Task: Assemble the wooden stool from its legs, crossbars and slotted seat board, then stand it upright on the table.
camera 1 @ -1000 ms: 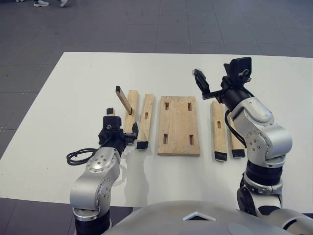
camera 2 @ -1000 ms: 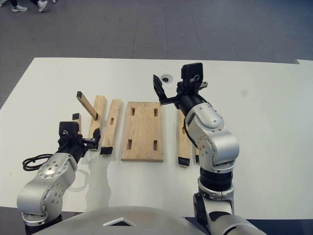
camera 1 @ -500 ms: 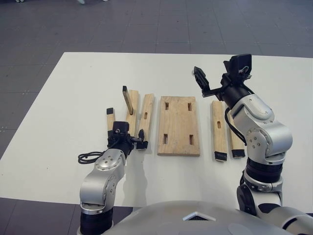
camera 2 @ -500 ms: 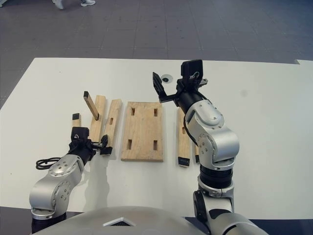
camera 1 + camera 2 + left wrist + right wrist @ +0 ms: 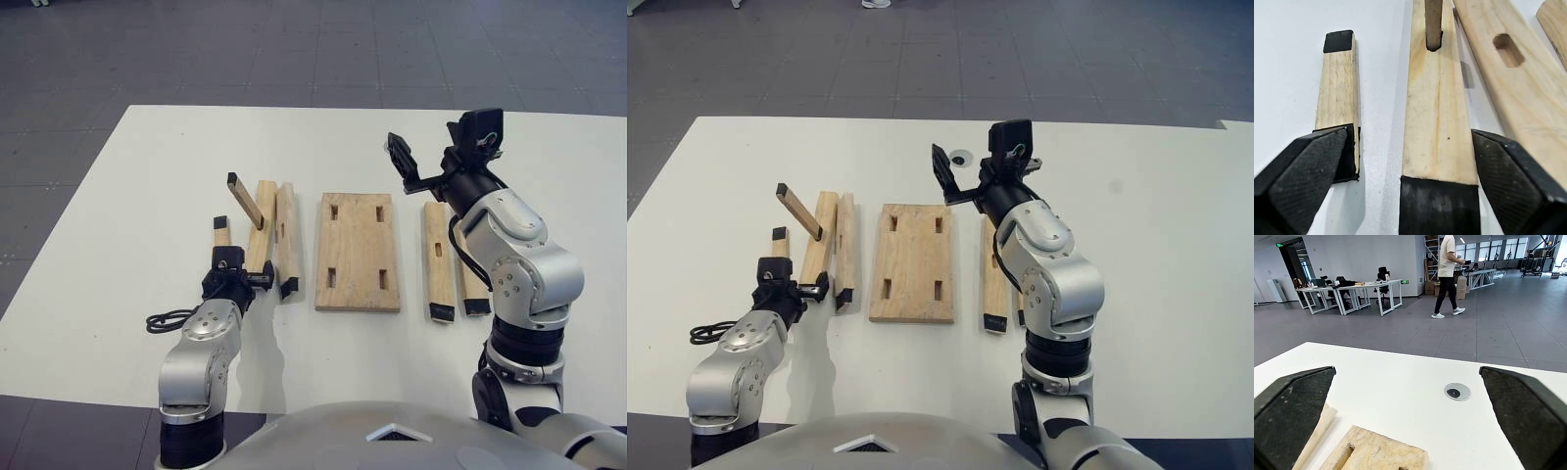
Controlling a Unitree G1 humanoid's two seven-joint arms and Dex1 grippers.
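Seat board (image 5: 358, 250) lay flat on the tabletop (image 5: 147, 196). Left of it, the left gripper's (image 5: 1415, 164) fingers stood spread astride a leg's (image 5: 263, 230) capped end. The right gripper (image 5: 1406, 382) hung above its far-right corner, fingers spread.

On the table (image 5: 147, 176), the seat board (image 5: 358, 251) lies mid-table. Just left of it lies a leg (image 5: 286, 240), then a second leg (image 5: 261, 235) with a crossbar (image 5: 246, 200) stuck tilted in its slot, then a short bar (image 5: 221, 233). Two right legs (image 5: 438, 257) lie side by side right of the board. The left gripper (image 5: 1415, 142) straddles the second leg's near end
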